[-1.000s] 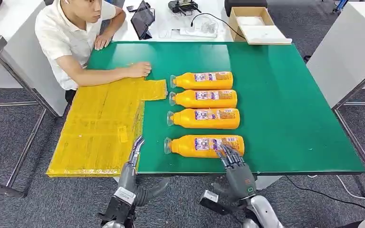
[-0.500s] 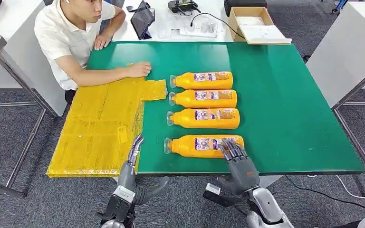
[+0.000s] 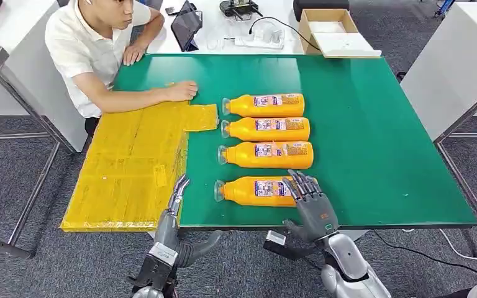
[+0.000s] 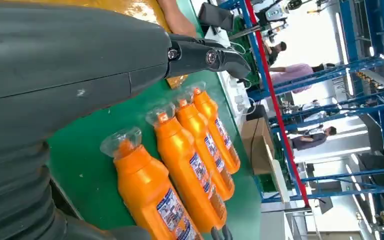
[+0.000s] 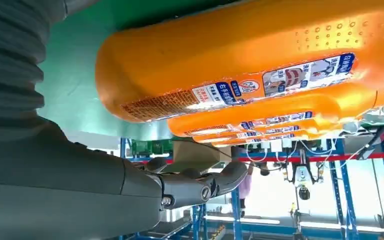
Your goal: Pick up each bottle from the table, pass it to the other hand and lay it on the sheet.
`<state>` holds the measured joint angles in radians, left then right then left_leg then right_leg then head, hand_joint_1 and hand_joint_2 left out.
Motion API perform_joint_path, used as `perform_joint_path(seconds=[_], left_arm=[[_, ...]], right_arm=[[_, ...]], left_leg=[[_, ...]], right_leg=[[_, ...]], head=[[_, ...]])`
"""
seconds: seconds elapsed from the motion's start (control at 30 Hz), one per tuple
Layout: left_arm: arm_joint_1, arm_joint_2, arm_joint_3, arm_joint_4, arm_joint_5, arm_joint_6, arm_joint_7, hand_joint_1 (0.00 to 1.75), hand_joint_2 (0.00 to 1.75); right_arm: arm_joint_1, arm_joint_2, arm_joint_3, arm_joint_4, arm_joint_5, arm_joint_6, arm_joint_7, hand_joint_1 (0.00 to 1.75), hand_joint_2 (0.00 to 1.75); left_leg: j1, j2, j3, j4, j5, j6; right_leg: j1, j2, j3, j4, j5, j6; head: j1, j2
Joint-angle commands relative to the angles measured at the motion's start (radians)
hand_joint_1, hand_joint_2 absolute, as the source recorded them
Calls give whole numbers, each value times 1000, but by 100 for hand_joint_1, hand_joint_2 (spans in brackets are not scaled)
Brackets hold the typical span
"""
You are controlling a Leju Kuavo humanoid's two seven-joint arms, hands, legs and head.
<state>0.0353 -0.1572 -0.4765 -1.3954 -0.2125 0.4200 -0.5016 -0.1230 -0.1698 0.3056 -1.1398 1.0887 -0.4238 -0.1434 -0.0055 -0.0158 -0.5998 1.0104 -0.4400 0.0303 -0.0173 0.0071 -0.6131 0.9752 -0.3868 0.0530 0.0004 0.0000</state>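
Observation:
Several orange bottles lie side by side on the green table [image 3: 372,136], caps toward the yellow sheet [image 3: 130,161]. My right hand [image 3: 310,205] hovers at the table's front edge with fingers spread over the base end of the nearest bottle [image 3: 254,190]. In the right wrist view that bottle [image 5: 250,55] lies close by the hand's thumb [image 5: 195,185], not clasped. My left hand [image 3: 174,208] is held flat with fingers straight at the front edge beside the sheet, holding nothing. The left wrist view shows the left hand [image 4: 80,65] and the nearest bottle [image 4: 150,195].
A person [image 3: 93,49] sits at the far left corner, with a hand [image 3: 183,91] resting on the table by the sheet's far end. A cardboard box [image 3: 332,31], a tablet [image 3: 186,26] and cables lie on the white table behind.
My right hand has moved forward over the nearest bottle's base end, fingers now reaching across it. The left hand and the bottles have stayed put.

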Motion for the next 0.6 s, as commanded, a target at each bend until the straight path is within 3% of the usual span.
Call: perform_joint_path(seconds=[0.03, 0.37, 0.6], left_arm=[[-9, 4, 23, 15, 0, -4, 6, 0, 175], [-14, 5, 17, 22, -10, -14, 9, 0, 175], [-31, 9, 6, 43, -9, -34, 10, 0, 175]], right_arm=[[-45, 5, 36, 23, 3, 6, 8, 0, 175], [-133, 9, 34, 104, 3, 4, 33, 0, 175], [-228, 13, 6, 356, -39, 65, 59, 0, 175]], left_leg=[[1, 3, 3, 0, -2, -2], [0, 3, 3, -1, -1, -1], [1, 3, 5, -1, -1, -2]], right_leg=[[1, 2, 2, 0, -1, -2], [0, 2, 2, 0, 0, -1], [1, 1, 5, -2, -1, -2]], head=[[0, 0], [0, 0], [0, 0]])
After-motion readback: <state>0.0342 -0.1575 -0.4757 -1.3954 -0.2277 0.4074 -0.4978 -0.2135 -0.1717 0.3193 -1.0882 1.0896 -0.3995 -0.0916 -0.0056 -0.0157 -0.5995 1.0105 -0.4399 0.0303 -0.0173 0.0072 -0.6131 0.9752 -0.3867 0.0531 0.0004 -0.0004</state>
